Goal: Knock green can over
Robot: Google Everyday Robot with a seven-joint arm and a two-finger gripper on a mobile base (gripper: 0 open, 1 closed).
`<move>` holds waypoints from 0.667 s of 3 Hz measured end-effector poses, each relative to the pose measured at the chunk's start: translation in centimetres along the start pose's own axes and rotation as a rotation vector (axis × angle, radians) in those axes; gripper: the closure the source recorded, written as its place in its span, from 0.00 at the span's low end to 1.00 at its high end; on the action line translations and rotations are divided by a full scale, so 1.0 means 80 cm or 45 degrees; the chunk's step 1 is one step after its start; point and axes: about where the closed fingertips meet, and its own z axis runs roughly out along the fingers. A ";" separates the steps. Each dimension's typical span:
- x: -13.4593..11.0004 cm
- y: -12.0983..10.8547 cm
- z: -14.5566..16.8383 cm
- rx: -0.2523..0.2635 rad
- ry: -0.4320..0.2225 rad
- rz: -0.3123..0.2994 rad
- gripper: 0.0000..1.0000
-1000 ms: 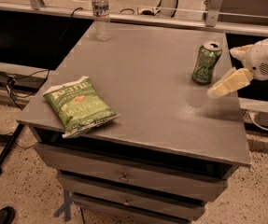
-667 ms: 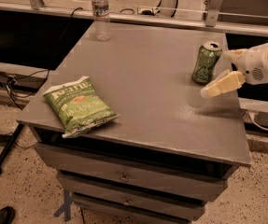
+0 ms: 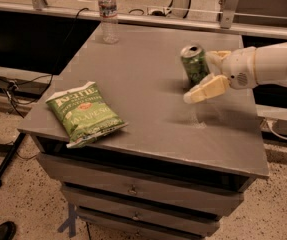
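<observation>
The green can [image 3: 193, 63], shiny with a silver top rim, stands on the grey table top [image 3: 133, 84] at the right rear and leans slightly to the left. My gripper [image 3: 201, 77] reaches in from the right edge on a white arm [image 3: 268, 64]. It is open: the near cream finger [image 3: 206, 89] lies in front of the can's base, and the far finger [image 3: 217, 57] is against the can's right side.
A flat green chip bag [image 3: 85, 113] lies at the table's front left. A clear plastic water bottle [image 3: 108, 14] stands at the rear left corner. Drawers [image 3: 133, 189] are below the top. A rail and cables run behind the table.
My gripper has moved left across the table. The green can has shifted left with it and now leans slightly.
</observation>
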 end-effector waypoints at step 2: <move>-0.071 0.066 0.058 -0.137 -0.046 -0.142 0.00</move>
